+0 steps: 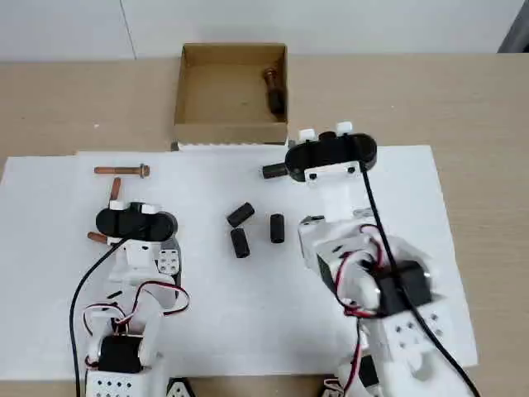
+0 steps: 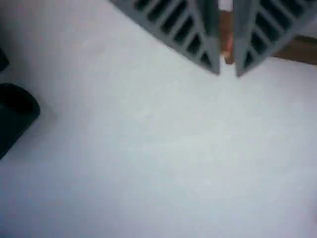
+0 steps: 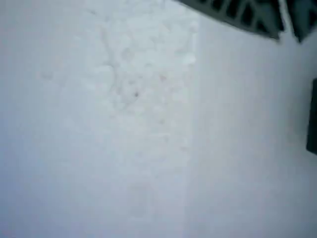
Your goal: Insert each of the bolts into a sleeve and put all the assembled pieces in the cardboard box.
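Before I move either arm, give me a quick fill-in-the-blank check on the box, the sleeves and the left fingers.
1. The cardboard box holds ___ assembled piece.
2. In the middle of the white sheet, ___ black sleeves lie clustered.
3. Behind the left fingers lies a copper-coloured ___.
Missing words: one; three; bolt.
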{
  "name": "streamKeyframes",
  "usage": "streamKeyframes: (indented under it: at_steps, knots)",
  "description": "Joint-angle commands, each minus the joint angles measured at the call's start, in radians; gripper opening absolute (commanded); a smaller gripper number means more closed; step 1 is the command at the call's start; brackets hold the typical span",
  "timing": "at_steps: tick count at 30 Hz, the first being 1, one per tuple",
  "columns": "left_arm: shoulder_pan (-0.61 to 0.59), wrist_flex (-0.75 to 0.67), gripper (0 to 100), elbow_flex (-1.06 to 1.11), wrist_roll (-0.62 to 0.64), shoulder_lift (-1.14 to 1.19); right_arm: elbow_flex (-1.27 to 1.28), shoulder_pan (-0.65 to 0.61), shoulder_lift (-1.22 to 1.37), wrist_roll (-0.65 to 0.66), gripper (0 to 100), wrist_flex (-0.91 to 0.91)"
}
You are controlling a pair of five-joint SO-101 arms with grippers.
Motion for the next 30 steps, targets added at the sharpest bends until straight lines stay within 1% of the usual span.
streamKeyframes:
  at_steps: [1, 5, 13, 15, 18, 19, 22, 25, 30]
  knots:
    - [-0.003, 0.008, 1, -0.004, 0.002, -0.011, 0.115, -0.064, -0.01, -0.026, 0.9, -0.124]
    - [-0.002, 0.008, 1, -0.004, 0.002, -0.011, 0.203, -0.134, -0.01, -0.026, 0.9, -0.216]
    - [-0.003, 0.009, 1, -0.004, 0.002, -0.011, 0.252, -0.148, 0.002, -0.026, 1.6, -0.263]
    - [-0.003, 0.009, 1, -0.004, 0.002, -0.011, 0.249, -0.147, 0.038, -0.026, 5.9, -0.272]
    - [-0.005, 0.011, 1, -0.004, 0.002, -0.011, 0.233, -0.147, 0.11, -0.028, 15.2, -0.274]
    - [-0.005, 0.015, 1, -0.004, 0.002, -0.012, 0.222, -0.147, 0.133, -0.034, 16.6, -0.274]
    - [-0.005, 0.017, 1, -0.004, 0.002, -0.012, 0.163, -0.145, 0.206, -0.072, 14.7, -0.274]
    - [-0.005, 0.017, 1, -0.004, 0.002, -0.012, 0.13, -0.147, 0.278, -0.075, 12.7, -0.289]
    - [-0.005, 0.018, 1, -0.004, 0.002, -0.012, 0.087, -0.148, 0.398, -0.075, 12.5, -0.354]
